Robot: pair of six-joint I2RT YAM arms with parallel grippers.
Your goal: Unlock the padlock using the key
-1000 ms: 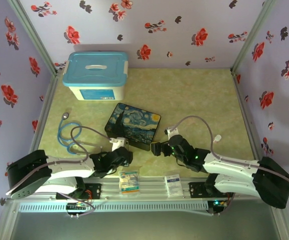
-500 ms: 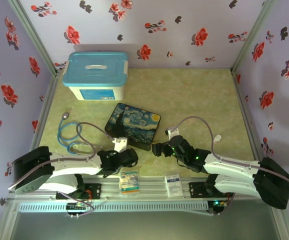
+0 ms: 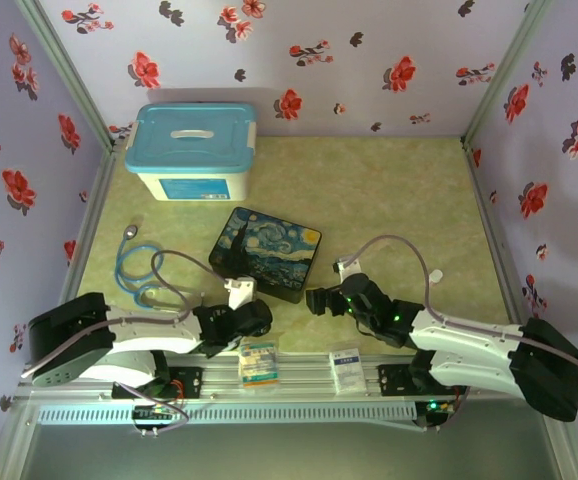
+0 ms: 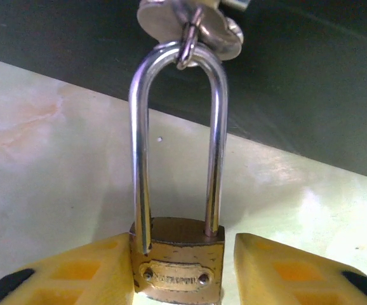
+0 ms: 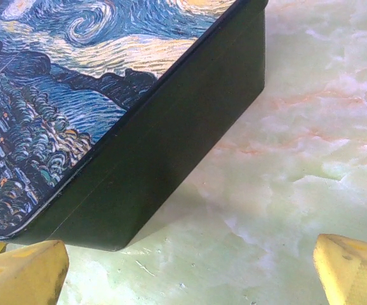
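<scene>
The brass padlock hangs by its long silver shackle from the metal latch ring on the dark front wall of the Starry Night box. My left gripper is open around the padlock's body. The left yellow finger touches it, and a gap separates it from the right finger. In the top view my left gripper is at the box's near edge. My right gripper stands wide open over bare table beside the box's corner, holding nothing. The key is out of view.
A white bin with a blue lid stands at the back left. A blue stethoscope lies coiled left of the box. Two small packets rest on the front rail. Flowered walls enclose three sides.
The left arm has drawn back a little toward the near edge, its gripper still at the box's front. The right gripper has shifted slightly nearer and stays open.
</scene>
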